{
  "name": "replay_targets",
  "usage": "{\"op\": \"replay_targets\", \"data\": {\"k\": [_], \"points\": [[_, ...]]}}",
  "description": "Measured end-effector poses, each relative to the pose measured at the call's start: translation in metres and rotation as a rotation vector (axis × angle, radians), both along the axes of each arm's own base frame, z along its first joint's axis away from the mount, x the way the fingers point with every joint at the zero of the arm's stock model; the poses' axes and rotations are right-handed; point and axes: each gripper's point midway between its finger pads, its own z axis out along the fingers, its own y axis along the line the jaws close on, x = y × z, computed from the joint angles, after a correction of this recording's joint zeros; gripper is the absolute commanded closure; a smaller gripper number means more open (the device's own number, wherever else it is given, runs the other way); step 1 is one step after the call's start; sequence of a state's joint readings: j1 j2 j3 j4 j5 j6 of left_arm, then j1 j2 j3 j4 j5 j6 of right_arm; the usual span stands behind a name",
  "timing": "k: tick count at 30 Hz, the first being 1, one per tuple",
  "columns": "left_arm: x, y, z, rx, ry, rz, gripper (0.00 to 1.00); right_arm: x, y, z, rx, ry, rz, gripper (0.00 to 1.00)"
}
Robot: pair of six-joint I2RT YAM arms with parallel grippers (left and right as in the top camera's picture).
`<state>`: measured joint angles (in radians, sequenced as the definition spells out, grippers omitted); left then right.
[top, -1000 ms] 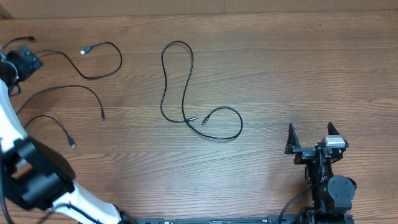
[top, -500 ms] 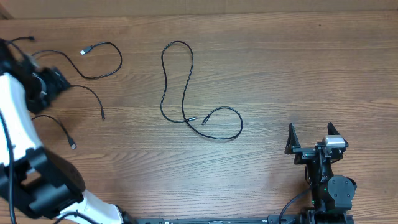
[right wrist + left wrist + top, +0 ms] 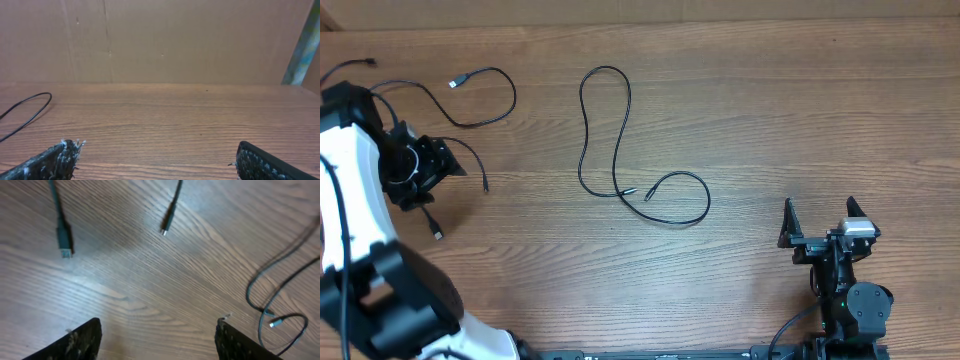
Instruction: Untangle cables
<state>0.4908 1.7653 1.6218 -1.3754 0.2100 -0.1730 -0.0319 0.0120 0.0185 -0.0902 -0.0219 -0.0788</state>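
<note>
Left claw (image 3: pixel 159 325) hung over the left side of the table (image 3: pixel 770 110) with its jaws spread pretty wide and nothing in them, just bare wood between the fingers (image 3: pixel 82 340). On its wrist cam two plug ends lay ahead of it, a dark plug (image 3: pixel 64 237) on the left and a silver-tipped plug (image 3: pixel 165 224) nearer the middle. Neither touched the claw.

The cables were all flat on the table. From overhead there were three on the left. The hook cable (image 3: pixel 495 100) sat up top, well apart from the claw, with a silvery plug (image 3: pixel 457 81) on its end. The arc cable (image 3: pixel 470 150) curved right past the claw. The short cable (image 3: pixel 437 233) poked out just below the claw, with most of it hidden by the arm.

In the middle, the tall loop (image 3: pixel 585 130) ran up and back down like a hairpin. At the bottom it met the round loop (image 3: pixel 695 205), with two small plug ends lying close together where they crossed. I couldn't tell if that was one cord or two.

Right claw (image 3: pixel 157 147) sat at the near right corner, well apart from every cable. Its jaws were wide too, with nothing held. Its cam showed mostly bare wood and a brown wall (image 3: pixel 160 40), with a bit of cable curving in at the left.
</note>
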Motion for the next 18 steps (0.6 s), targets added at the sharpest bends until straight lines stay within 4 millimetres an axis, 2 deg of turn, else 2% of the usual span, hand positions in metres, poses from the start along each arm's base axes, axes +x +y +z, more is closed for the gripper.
{"op": "replay_targets", "data": {"k": [7,8,9,10,13,18], "points": [[-0.019,-0.006,0.083,0.146,-0.259,0.076,0.20,0.000,0.000,0.000,0.000,0.000,0.000,0.00],[-0.022,-0.006,0.088,0.159,-0.276,0.091,0.16,0.000,0.000,0.000,0.000,0.000,0.000,0.00],[-0.026,-0.003,0.093,0.191,-0.294,0.123,0.07,0.000,0.000,0.000,0.000,0.000,0.000,0.00],[-0.031,0.000,0.094,0.217,-0.295,0.158,0.00,0.000,0.000,0.000,0.000,0.000,0.000,0.00],[-0.042,0.014,0.079,0.279,-0.248,0.262,0.00,0.000,0.000,0.000,0.000,0.000,0.000,0.00],[-0.038,0.035,0.027,0.336,-0.187,0.363,0.00,0.000,0.000,0.000,0.000,0.000,0.000,0.00]]}}
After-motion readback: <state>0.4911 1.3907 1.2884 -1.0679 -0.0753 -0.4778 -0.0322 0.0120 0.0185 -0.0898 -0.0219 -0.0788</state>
